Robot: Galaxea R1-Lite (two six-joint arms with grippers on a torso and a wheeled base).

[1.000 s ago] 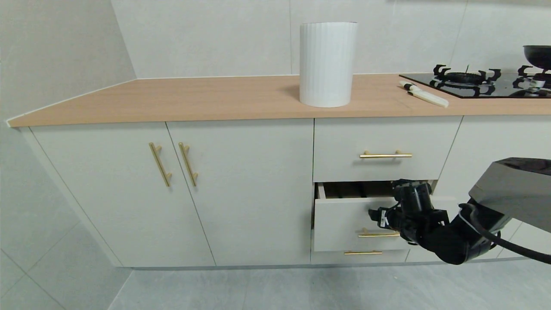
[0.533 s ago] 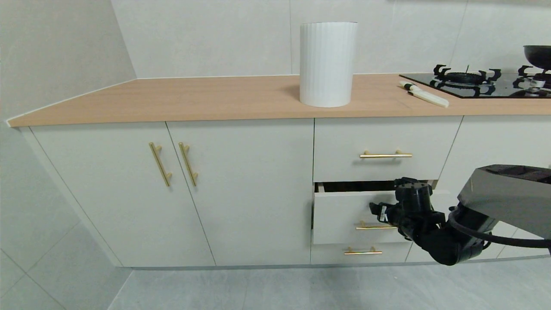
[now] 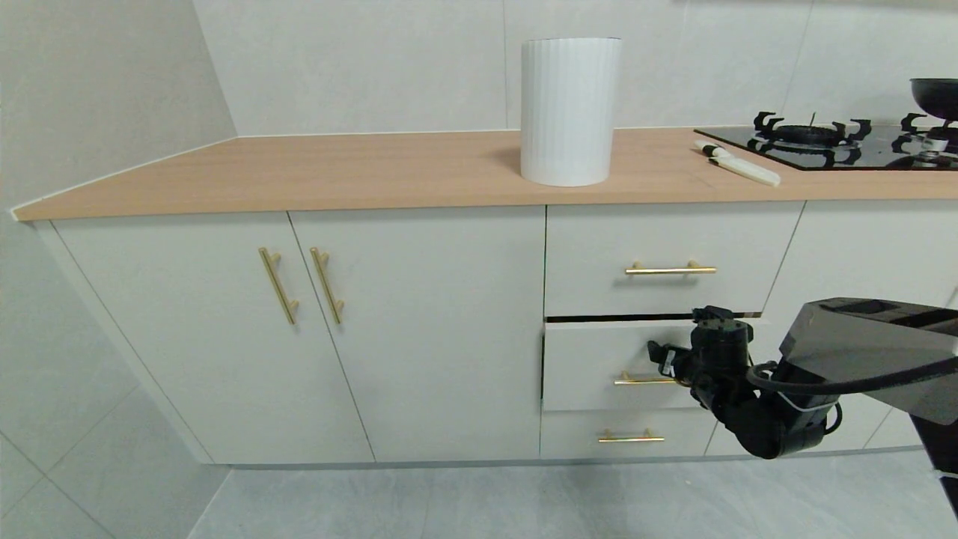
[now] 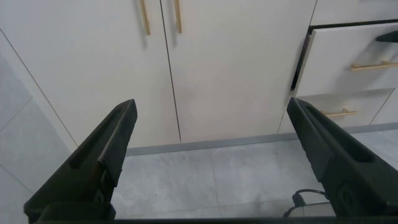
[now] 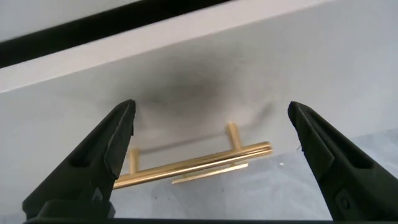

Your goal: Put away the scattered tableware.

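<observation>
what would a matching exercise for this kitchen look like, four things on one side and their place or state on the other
Things:
1. white ribbed canister
2. white utensil
3. middle drawer
4. right gripper

Place or state:
a. open, facing a brass handle
b. lying on the counter beside the hob
c. standing upright on the counter
d. slightly ajar, with a dark gap along its top

Pairs: 1-c, 2-b, 3-d, 4-a

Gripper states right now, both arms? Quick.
Left gripper: open, holding nothing.
Right gripper: open, holding nothing, facing the gold metal bar handle of the middle white drawer.
</observation>
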